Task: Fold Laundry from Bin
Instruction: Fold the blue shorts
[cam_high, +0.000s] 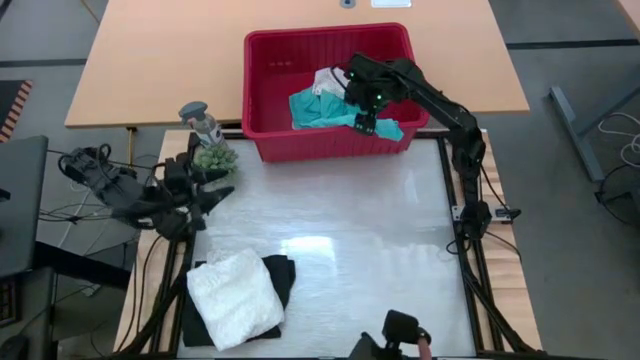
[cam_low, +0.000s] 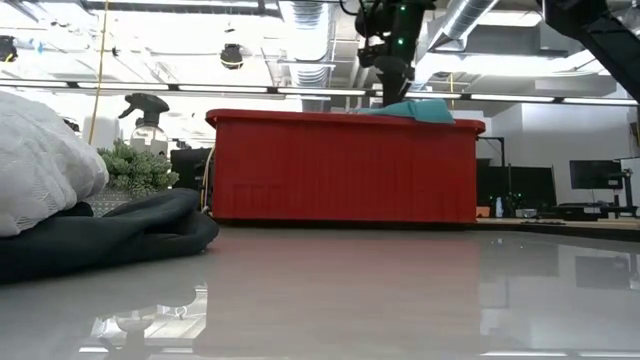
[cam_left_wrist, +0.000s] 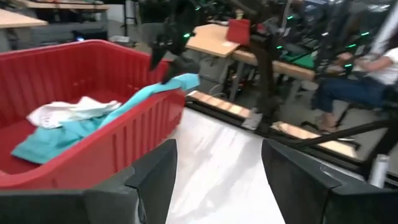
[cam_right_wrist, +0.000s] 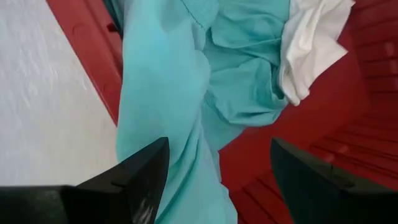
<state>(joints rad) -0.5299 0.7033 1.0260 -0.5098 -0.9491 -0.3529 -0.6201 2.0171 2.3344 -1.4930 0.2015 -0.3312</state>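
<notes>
Teal cloth (cam_high: 318, 108) drapes over the red bin's (cam_high: 262, 70) front rim near its right corner, with a white garment (cam_high: 326, 80) inside the bin. Above it hangs the right gripper (cam_high: 366, 124), fingers spread and grasping nothing. Near the worktop's left edge, beside a green plant (cam_high: 214, 157), the left gripper (cam_high: 213, 198) is also spread and empty. A folded white lacy piece (cam_high: 235, 297) lies on black cloth (cam_high: 283, 274) at the front left corner.

Right gripper (cam_high: 364, 124) hangs over the bin's (cam_high: 262, 60) near rim. Teal garment (cam_right_wrist: 168, 93) lies directly below and between its spread jaws, draped across that rim. White garment (cam_right_wrist: 309, 46) lies beyond the jaws, inside the bin.
</notes>
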